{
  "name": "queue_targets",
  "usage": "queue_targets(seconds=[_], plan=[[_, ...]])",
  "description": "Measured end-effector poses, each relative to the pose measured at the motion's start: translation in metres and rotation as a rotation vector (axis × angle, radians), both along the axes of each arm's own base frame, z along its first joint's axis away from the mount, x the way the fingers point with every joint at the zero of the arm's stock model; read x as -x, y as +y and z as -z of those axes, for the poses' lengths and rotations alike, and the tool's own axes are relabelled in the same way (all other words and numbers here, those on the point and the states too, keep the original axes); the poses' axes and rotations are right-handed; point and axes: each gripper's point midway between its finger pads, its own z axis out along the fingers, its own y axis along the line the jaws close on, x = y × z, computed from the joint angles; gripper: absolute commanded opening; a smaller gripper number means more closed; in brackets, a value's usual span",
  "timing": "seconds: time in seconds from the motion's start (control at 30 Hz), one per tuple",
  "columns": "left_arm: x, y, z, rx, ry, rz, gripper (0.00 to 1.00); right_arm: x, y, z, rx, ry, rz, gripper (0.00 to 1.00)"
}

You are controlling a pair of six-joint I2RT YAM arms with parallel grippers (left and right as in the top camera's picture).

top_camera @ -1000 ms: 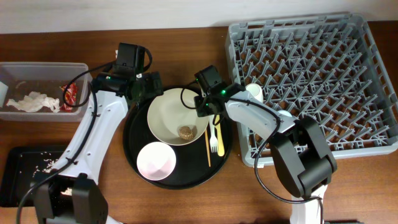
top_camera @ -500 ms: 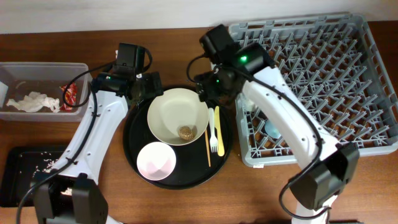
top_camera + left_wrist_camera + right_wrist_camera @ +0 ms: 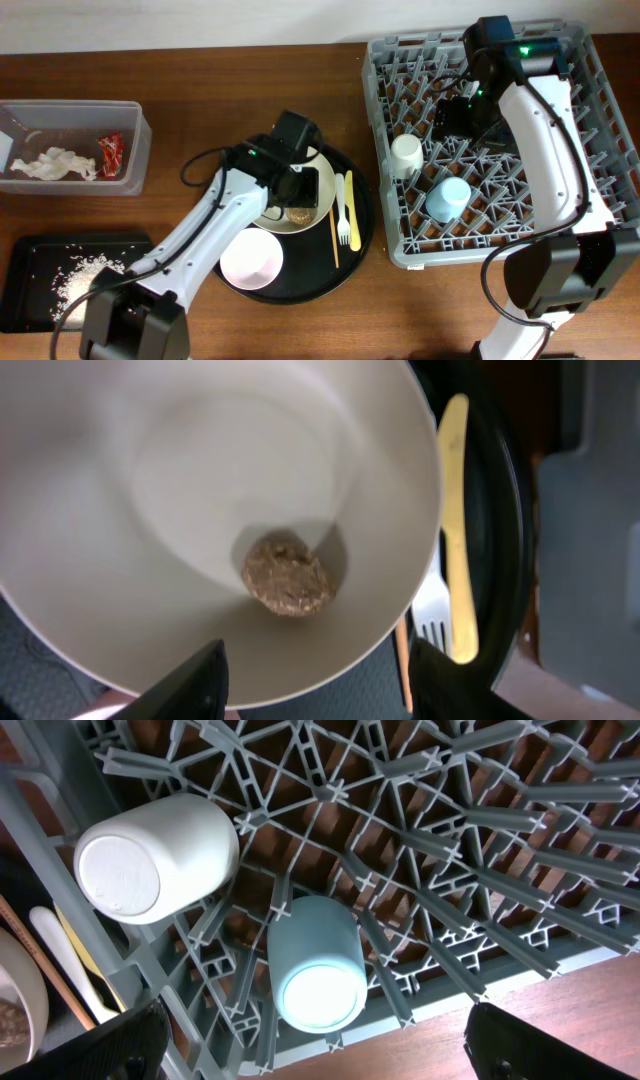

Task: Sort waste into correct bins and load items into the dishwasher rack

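Observation:
My left gripper (image 3: 300,197) hangs open low over the cream plate (image 3: 326,178) on the round black tray. In the left wrist view the brown food lump (image 3: 288,575) lies on the plate (image 3: 150,510), just ahead of my gripper (image 3: 320,695), whose jaws hold nothing. The yellow knife (image 3: 349,192), white fork (image 3: 343,228) and wooden stick (image 3: 334,238) lie right of the plate, and the pink bowl (image 3: 250,258) sits in front of it. My right gripper (image 3: 455,118) is open and empty above the dishwasher rack (image 3: 560,150). The white cup (image 3: 155,860) and light blue cup (image 3: 315,970) lie in the rack.
The clear tub (image 3: 135,150) at far left holds a crumpled napkin (image 3: 50,163) and the red wrapper (image 3: 110,152). The shallow black tray (image 3: 30,300) at front left holds rice (image 3: 85,272). The round black tray (image 3: 300,285) sits between the bins and the rack.
My left gripper moved from the round tray's far-left edge to over the plate. My right arm left the plate's side, opened, and swung back over the rack.

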Motion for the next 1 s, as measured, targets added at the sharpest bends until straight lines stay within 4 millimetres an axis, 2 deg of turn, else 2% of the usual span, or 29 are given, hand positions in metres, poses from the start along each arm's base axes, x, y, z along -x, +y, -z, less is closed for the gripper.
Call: queue_targets(seconds=[0.03, 0.1, 0.13, 0.23, 0.27, 0.4, 0.43, 0.47, 0.53, 0.57, 0.67, 0.7, 0.73, 0.83, 0.9, 0.93, 0.97, 1.0], plan=[[-0.004, 0.000, 0.003, -0.004, -0.021, -0.009, 0.58, 0.000, 0.000, 0.000, 0.000, 0.000, -0.001, 0.99], [-0.012, 0.002, 0.010, -0.014, -0.050, -0.028, 0.65, 0.000, 0.000, 0.000, 0.000, -0.001, -0.001, 0.98], [-0.015, 0.001, 0.019, -0.024, -0.041, -0.033, 0.65, 0.000, 0.000, 0.000, 0.000, -0.001, 0.000, 0.98], [-0.010, 0.004, 0.075, -0.093, 0.080, -0.034, 0.65, 0.000, 0.000, 0.000, 0.000, 0.000, 0.000, 0.98], [-0.007, 0.006, 0.082, -0.106, 0.101, -0.033, 0.64, 0.000, 0.000, 0.000, 0.000, -0.001, 0.000, 0.98], [-0.008, 0.005, 0.084, -0.104, 0.099, -0.033, 0.64, 0.000, 0.000, 0.000, 0.000, -0.001, -0.001, 0.98], [-0.007, 0.006, 0.091, -0.113, 0.114, -0.033, 0.64, 0.000, 0.000, 0.000, 0.000, 0.000, 0.000, 0.98], [-0.005, 0.007, 0.105, -0.131, 0.144, -0.032, 0.47, 0.000, 0.000, 0.000, 0.000, -0.001, 0.000, 0.98], [-0.007, 0.009, 0.106, -0.149, 0.138, -0.037, 0.31, 0.000, 0.000, 0.000, 0.000, -0.001, 0.000, 0.98], [-0.008, 0.011, 0.106, -0.154, 0.137, -0.042, 0.27, 0.000, 0.000, 0.000, 0.000, -0.001, -0.001, 0.98], [-0.008, 0.011, 0.104, -0.174, 0.174, -0.041, 0.25, 0.000, 0.000, 0.000, 0.000, -0.001, 0.000, 0.98], [-0.011, 0.010, 0.102, -0.180, 0.183, -0.042, 0.06, 0.000, 0.000, 0.000, 0.000, -0.001, -0.001, 0.98], [-0.016, 0.010, 0.096, -0.188, 0.182, -0.047, 0.01, 0.000, 0.000, 0.000, 0.000, -0.001, 0.000, 0.98], [-0.048, 0.016, 0.052, -0.182, 0.125, -0.062, 0.01, 0.000, 0.000, 0.000, 0.000, -0.001, -0.001, 0.98], [-0.080, 0.036, 0.012, -0.157, 0.066, -0.122, 0.01, 0.000, 0.000, 0.000, 0.000, 0.000, 0.000, 0.98], [-0.107, 0.067, -0.016, -0.139, 0.002, -0.206, 0.00, 0.000, 0.000, 0.000, 0.000, -0.001, 0.000, 0.98], [-0.114, 0.088, -0.026, -0.139, -0.005, -0.254, 0.00, 0.000, 0.000, 0.000, 0.000, -0.002, 0.000, 0.98], [-0.129, 0.138, -0.045, -0.129, -0.032, -0.366, 0.00, 0.000, 0.000, 0.000, 0.000, -0.001, 0.000, 0.98]])
